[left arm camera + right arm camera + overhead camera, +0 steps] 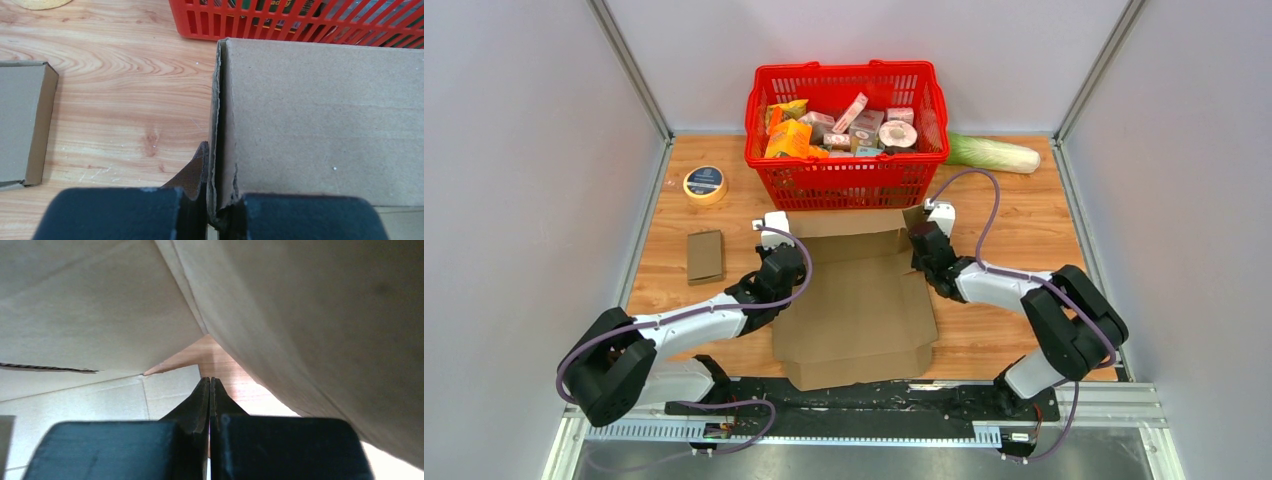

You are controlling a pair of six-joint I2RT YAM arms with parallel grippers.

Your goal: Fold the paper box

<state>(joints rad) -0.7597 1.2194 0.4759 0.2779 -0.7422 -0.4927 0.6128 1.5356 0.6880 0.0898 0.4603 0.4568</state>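
The wooden table (pixel 1014 215) carries the cardboard box (pixel 859 300) at its centre, lying mostly flat. Its long axis runs from 6 to 12 o'clock, and its rear panel is raised against the red basket (pixel 854 185), which stands at 12 o'clock and is full of groceries.

The left gripper (pixel 786 242) sits at the box's 10 o'clock corner. In the left wrist view its jaws pinch the upright edge of the left side flap (pixel 220 125), the cardboard caught between the pads. That flap runs straight away from the fingers toward the basket, and the rear panel spreads off to 3 o'clock.

The right gripper (pixel 919 245) mirrors it at the 2 o'clock corner. Its jaws are pressed together with nothing between them, as the right wrist view shows the tips (pixel 210 390) meeting over a wedge of bare table. The box floor lies at its 9 o'clock and a leaning panel looms from 12 round to 3 o'clock.

So the turning relation is on the right side – the right flap lies just beside the closed jaws, not inside them. That arm is the nearer one to raise it, likely by nudging or by reopening around the edge, while the left arm holds its corner.

Well apart at 9 o'clock lie a small folded box (pixel 705 256) and a tape roll (pixel 705 184) – a napa cabbage (pixel 994 153) rests at 1 o'clock
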